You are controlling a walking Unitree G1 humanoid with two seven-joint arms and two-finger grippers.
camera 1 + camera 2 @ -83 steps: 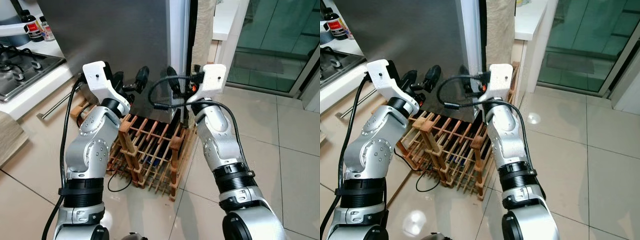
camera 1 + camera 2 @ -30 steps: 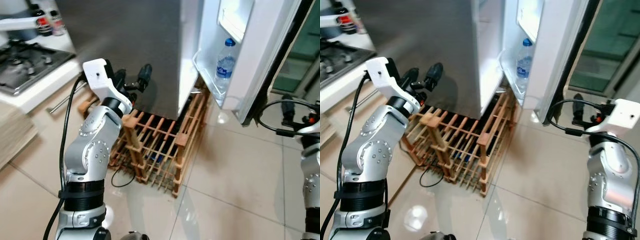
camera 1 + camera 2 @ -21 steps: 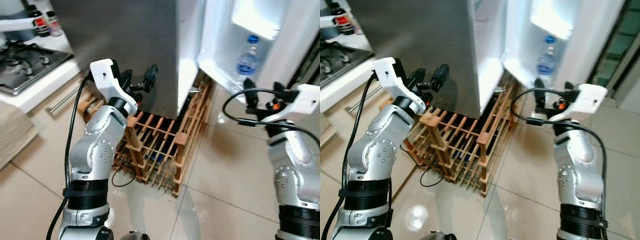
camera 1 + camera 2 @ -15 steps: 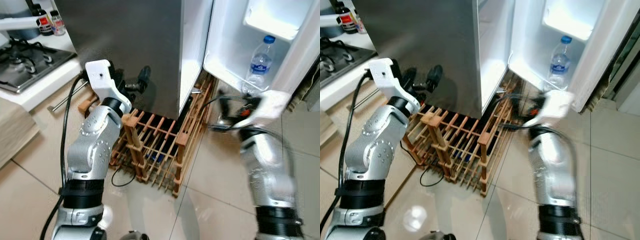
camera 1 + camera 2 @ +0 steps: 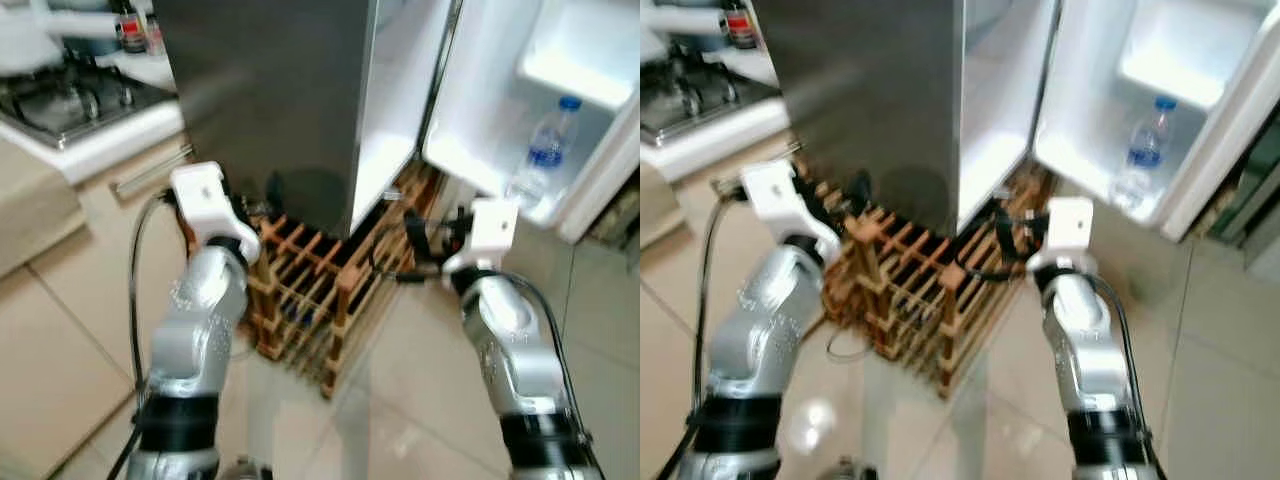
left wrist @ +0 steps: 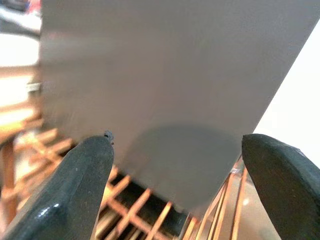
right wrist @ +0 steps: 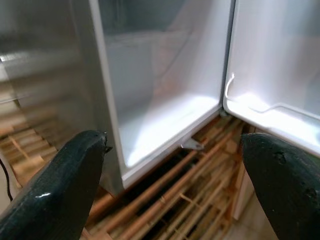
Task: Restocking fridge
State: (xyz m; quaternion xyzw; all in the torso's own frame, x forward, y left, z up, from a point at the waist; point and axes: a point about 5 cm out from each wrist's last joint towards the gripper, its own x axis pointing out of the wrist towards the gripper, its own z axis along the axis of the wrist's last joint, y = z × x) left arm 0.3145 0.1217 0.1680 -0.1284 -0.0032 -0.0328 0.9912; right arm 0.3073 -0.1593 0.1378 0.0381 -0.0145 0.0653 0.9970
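Note:
The grey steel fridge [image 5: 280,90] stands with its door [image 5: 570,110] swung open to the right, and its white inside [image 7: 160,115] is lit. A clear water bottle [image 5: 545,160] with a blue cap stands in the door's lower shelf. My right gripper [image 7: 174,140] is open, empty and low before the opened fridge, above the wooden wine rack [image 5: 320,290]. My left gripper [image 6: 177,142] is also open and empty, facing the grey side of the fridge just above the rack's left end. The eye views are blurred.
The wine rack stands on the tiled floor [image 5: 60,340] underneath the fridge, with a black cable [image 5: 840,345] beside it. A gas hob [image 5: 70,100] on a white counter is at the far left, with bottles [image 5: 130,20] behind it.
The fridge door, shut 2.8 s ago, now stands open. My right arm swung out to the right with it, then came back in front of the rack. My view has shifted.

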